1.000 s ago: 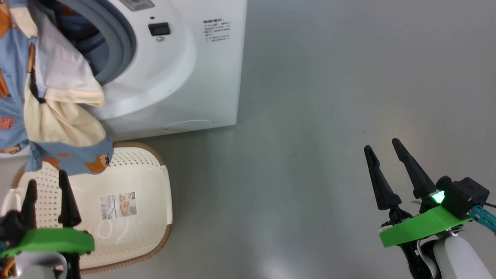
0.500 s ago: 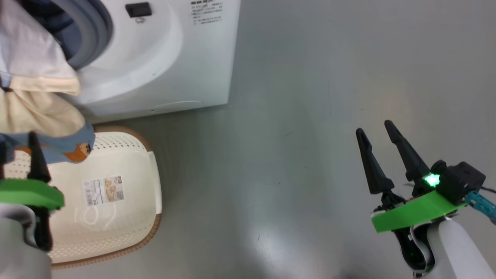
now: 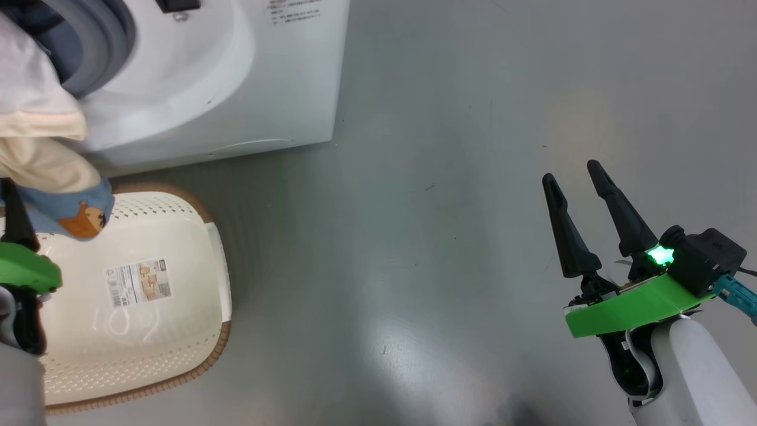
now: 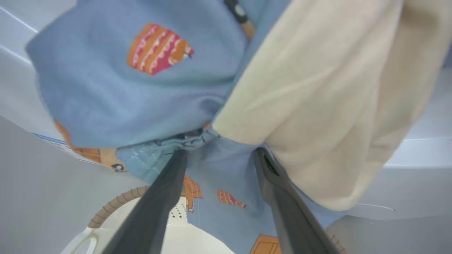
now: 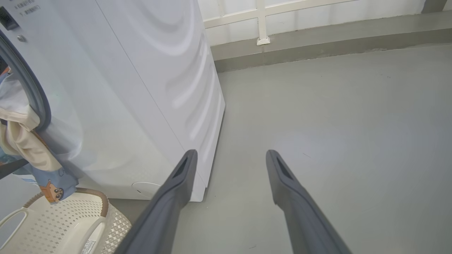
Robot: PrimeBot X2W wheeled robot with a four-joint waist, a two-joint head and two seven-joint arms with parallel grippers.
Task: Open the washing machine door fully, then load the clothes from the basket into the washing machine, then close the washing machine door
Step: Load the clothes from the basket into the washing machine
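The clothes [image 3: 44, 168], light blue with orange bears and cream parts, hang out of the washing machine [image 3: 236, 89] over its grey gasket [image 3: 103, 41], their lower end above the basket [image 3: 177, 248]. The cream basket sits on the floor in front of the machine, its label [image 3: 139, 283] showing on the bare bottom. My left gripper [image 4: 220, 152] is open, both tips touching the hanging clothes [image 4: 123, 88] from below; one of its fingers [image 3: 13, 216] shows at the head view's left edge. My right gripper [image 3: 570, 171] is open and empty over the floor, far right. The door is out of view.
Grey floor [image 3: 449, 177] spreads to the right of the machine. In the right wrist view the machine's white side [image 5: 159, 77] stands left of my fingers, the basket [image 5: 70, 218] lies at the lower left, and a low wall ledge [image 5: 317, 38] runs along the back.
The head camera has swung, sliding machine and basket up and left in the picture. My left gripper has moved down from over the basket to the hanging clothes. The right gripper stays open.
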